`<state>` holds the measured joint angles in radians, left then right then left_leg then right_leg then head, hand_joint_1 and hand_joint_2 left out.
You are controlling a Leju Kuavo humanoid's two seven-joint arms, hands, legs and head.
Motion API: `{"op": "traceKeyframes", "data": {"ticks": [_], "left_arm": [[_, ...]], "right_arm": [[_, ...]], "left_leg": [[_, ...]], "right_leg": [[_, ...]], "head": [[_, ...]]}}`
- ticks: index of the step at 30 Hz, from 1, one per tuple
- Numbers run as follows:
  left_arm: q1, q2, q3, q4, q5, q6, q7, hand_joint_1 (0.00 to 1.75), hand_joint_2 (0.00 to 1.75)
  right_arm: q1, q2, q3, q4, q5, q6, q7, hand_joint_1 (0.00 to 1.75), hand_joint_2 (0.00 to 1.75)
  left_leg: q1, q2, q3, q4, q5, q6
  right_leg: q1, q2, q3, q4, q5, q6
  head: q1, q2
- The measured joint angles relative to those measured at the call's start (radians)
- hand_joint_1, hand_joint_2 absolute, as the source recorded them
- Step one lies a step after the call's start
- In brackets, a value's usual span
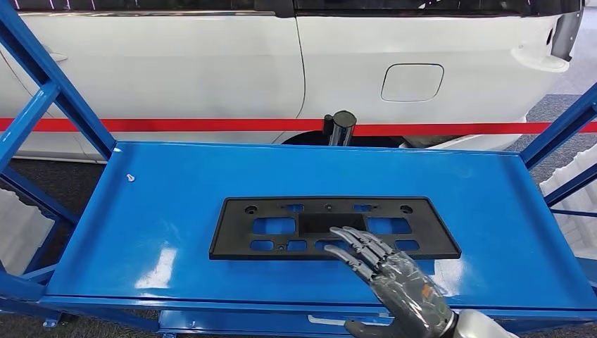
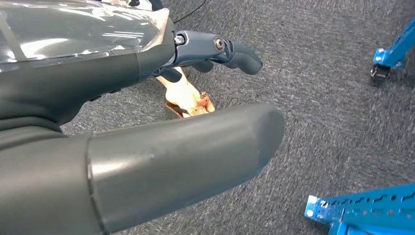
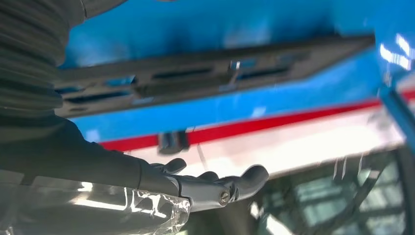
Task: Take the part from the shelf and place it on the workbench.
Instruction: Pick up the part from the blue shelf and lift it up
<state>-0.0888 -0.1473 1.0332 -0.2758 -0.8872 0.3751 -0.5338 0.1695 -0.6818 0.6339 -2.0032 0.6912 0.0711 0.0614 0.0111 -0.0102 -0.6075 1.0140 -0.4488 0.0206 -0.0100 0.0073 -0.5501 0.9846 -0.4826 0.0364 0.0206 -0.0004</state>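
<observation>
I see one black part [image 1: 334,227] lying flat on the blue shelf [image 1: 141,232]. My right hand [image 1: 391,274] reaches over its near edge, fingers spread, holding nothing. My left hand [image 2: 147,122] hangs above carpet, also holding nothing.

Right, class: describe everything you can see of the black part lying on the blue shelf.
The black part is a flat, long rectangular frame that looks like matte plastic, pierced by rectangular cut-outs and small round holes, with a solid panel near its middle. It lies flat, lengthwise across the blue shelf, roughly centred. The right hand reaches in from the near edge, fingers spread over the part's near long edge, nothing gripped; whether they touch it cannot be told. The right wrist view shows it edge-on, thin and slotted.
</observation>
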Motion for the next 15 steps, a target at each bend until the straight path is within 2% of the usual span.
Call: {"op": "traceKeyframes", "data": {"ticks": [4,8,12,15], "left_arm": [[0.000,-0.005,0.000,0.000,-0.022,0.008,0.015,0.00,0.00],[-0.002,-0.008,0.000,0.000,-0.054,0.019,0.033,0.00,0.00],[-0.003,-0.011,-0.003,0.000,-0.096,0.035,0.041,0.00,0.00],[-0.003,-0.011,-0.004,0.000,-0.116,0.036,0.039,0.00,0.00]], "right_arm": [[-0.059,0.067,0.030,0.113,0.027,0.056,-0.051,0.00,1.75],[-0.103,0.173,0.050,0.226,0.088,0.083,-0.068,0.00,1.75],[-0.133,0.278,0.067,0.340,0.155,0.071,-0.069,0.00,1.75],[-0.156,0.319,0.075,0.397,0.234,0.028,-0.080,0.00,1.75]], "left_leg": [[0.000,0.000,0.000,0.000,0.000,0.000],[0.001,0.000,0.001,0.000,0.000,0.000],[0.001,0.000,0.001,0.000,0.000,0.000],[0.001,0.000,0.001,0.000,0.000,0.000]], "right_leg": [[0.000,0.000,0.007,0.000,0.000,0.000],[0.001,0.000,0.008,0.000,0.000,0.000],[0.001,0.000,0.008,0.001,0.000,0.000],[0.000,0.000,0.008,0.001,0.000,0.000]], "head": [[0.000,0.000],[0.000,0.000],[0.000,0.000],[0.000,0.000]]}}
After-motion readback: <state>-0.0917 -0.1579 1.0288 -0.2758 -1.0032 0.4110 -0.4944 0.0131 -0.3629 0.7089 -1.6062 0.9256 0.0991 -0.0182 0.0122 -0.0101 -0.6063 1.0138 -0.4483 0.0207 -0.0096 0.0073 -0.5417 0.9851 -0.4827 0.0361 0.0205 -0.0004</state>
